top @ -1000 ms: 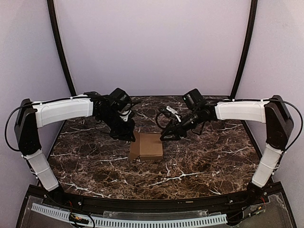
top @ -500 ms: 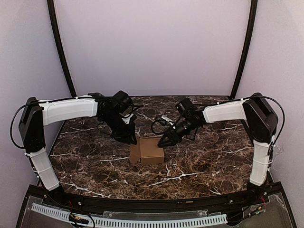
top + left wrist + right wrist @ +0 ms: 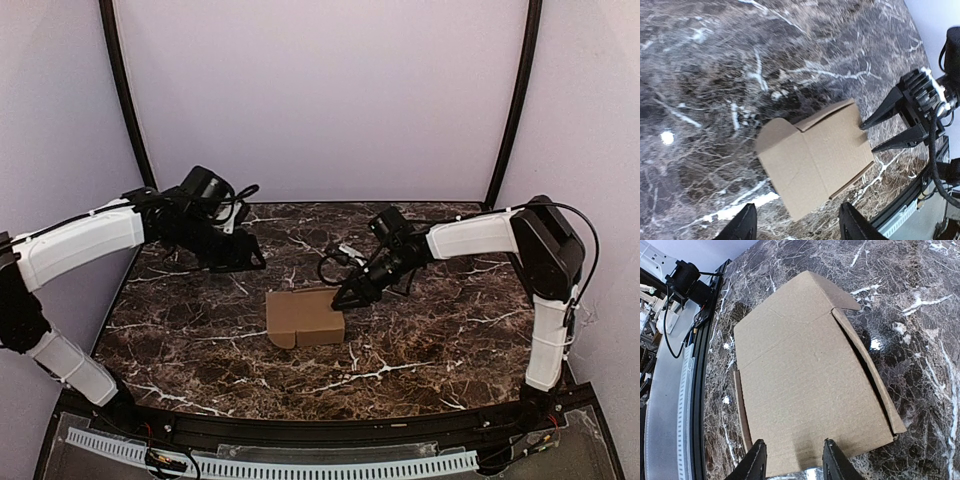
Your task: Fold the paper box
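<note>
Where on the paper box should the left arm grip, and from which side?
Probably the rounded flap jutting from the paper box's left end, approached from the left: it is a thin free edge, and the right gripper crowds the far right corner.

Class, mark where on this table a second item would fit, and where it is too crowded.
Bare marble: the near strip between the paper box and the front edge of the table; also the far middle between the left arm and the right arm. Crowded: the box's far-right corner, where the right arm's jaws reach it.
</note>
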You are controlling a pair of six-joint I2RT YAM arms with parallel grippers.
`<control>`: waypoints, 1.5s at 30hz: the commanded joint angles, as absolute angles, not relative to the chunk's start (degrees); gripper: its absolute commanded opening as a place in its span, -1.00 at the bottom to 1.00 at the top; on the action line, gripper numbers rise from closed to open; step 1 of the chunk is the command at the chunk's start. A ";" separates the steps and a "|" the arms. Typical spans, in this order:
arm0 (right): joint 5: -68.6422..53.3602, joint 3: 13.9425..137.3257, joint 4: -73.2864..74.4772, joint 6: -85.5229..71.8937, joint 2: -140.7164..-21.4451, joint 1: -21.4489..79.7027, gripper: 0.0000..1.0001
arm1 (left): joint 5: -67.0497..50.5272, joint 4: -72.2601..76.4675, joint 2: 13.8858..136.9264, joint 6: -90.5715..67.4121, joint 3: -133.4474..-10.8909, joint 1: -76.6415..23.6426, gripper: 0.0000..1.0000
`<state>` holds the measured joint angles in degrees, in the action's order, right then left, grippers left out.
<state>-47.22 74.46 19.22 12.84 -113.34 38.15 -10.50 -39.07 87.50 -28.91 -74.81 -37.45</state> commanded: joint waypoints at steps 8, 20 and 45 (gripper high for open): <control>-37.74 71.02 23.82 15.15 -116.21 35.34 -0.24 | -5.07 -22.74 74.08 -36.79 -52.30 -31.64 0.15; -36.83 69.55 25.66 16.71 -113.29 33.19 -0.26 | -11.95 0.74 80.88 -45.59 -38.84 -31.68 0.10; -36.47 58.45 25.63 25.51 -93.91 26.89 0.06 | -16.31 23.89 101.20 -45.59 -49.49 -39.59 -0.08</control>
